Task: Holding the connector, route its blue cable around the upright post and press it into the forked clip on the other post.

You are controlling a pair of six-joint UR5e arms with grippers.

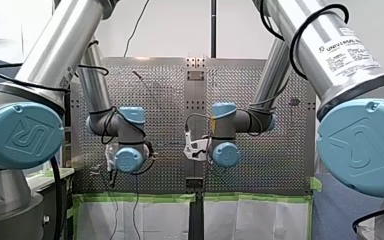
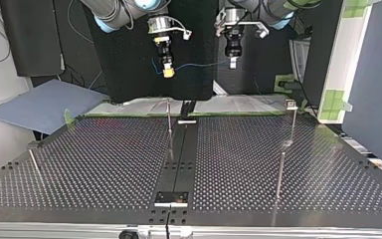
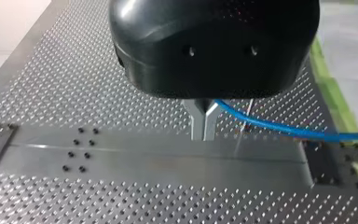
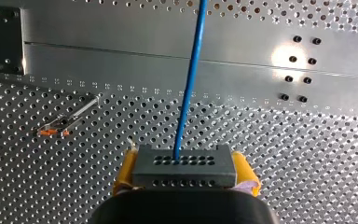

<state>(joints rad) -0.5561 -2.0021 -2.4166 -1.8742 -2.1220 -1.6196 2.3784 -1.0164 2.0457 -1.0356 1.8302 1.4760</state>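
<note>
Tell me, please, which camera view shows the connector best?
The right wrist view: the connector sits between the yellow pads of my right hand, its hole rows and blue cable plain. In the top view it is too small to make out; the front and left wrist views do not show it.

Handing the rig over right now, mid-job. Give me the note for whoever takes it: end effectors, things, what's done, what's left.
Right end effector: shut on the connector, yellow pads either side.
Left end effector: metal fingers together, apparently pinching the blue cable.
Both hang above the table; the cable spans the air between them.
Thin post mid-table and post with clip-like head at the top view's right: cable touches neither.
Done: connector and cable gripped. To do: loop round the post, press into the clip.
</note>
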